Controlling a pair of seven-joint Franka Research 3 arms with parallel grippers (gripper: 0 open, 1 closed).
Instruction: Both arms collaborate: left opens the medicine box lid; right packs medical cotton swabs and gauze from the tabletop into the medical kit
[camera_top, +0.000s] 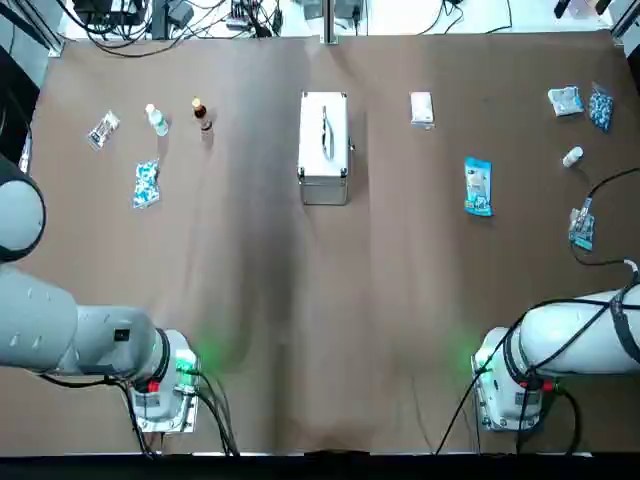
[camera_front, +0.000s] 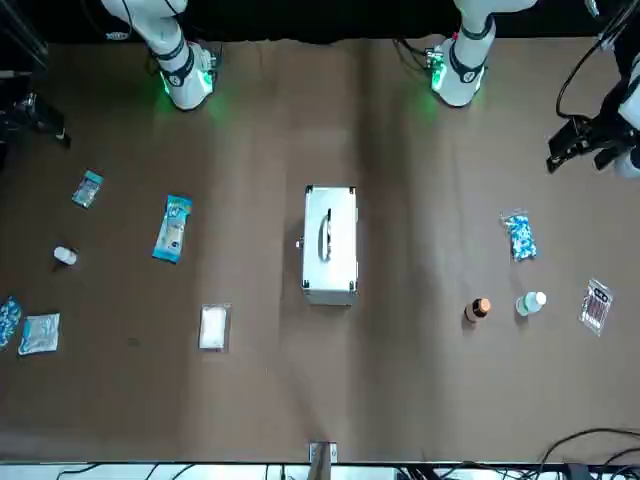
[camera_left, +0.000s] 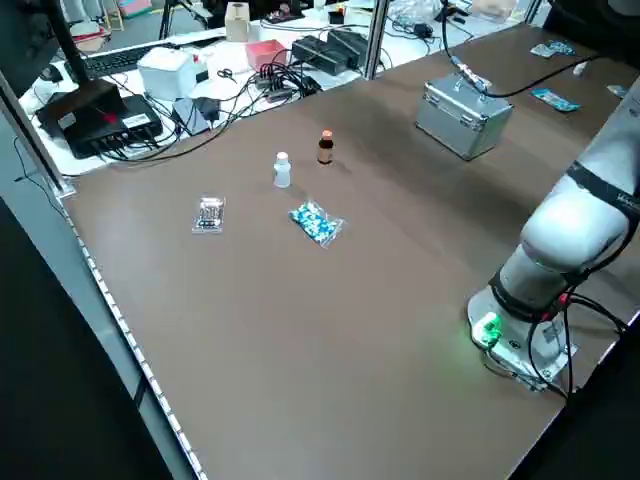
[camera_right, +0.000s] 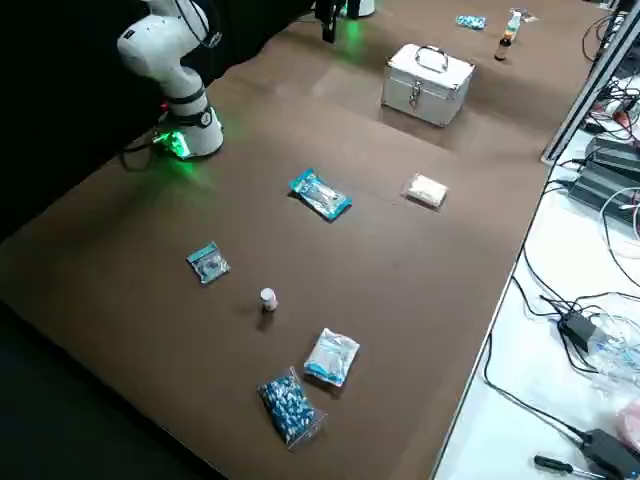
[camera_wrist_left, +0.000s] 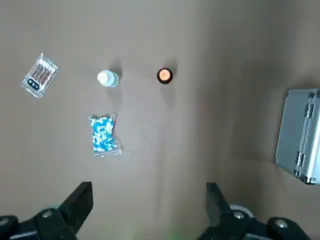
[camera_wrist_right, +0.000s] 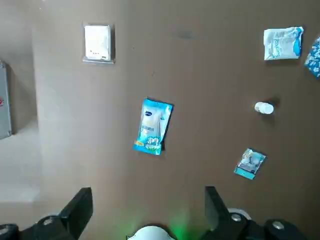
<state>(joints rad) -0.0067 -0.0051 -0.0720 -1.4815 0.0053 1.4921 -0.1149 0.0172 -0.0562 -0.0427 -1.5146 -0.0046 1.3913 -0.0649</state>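
Medicine box (camera_top: 323, 148) closed at the counter's (camera_top: 250, 300) far centre, medicine box lid (camera_top: 324, 132) down with its handle on top. To its right, gauze (camera_top: 422, 109) flat on the counter; nearer and farther right, medical cotton swabs (camera_top: 478, 186), both well apart from the box. Left hand (camera_wrist_left: 149, 210) raised over the counter's left side, fingers spread wide, holding nothing. Right hand (camera_wrist_right: 148, 212) likewise high over the right side, wide open and empty, above the swabs packet.

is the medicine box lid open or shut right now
Shut: the medicine box lid lies flat on the medicine box, handle on top.
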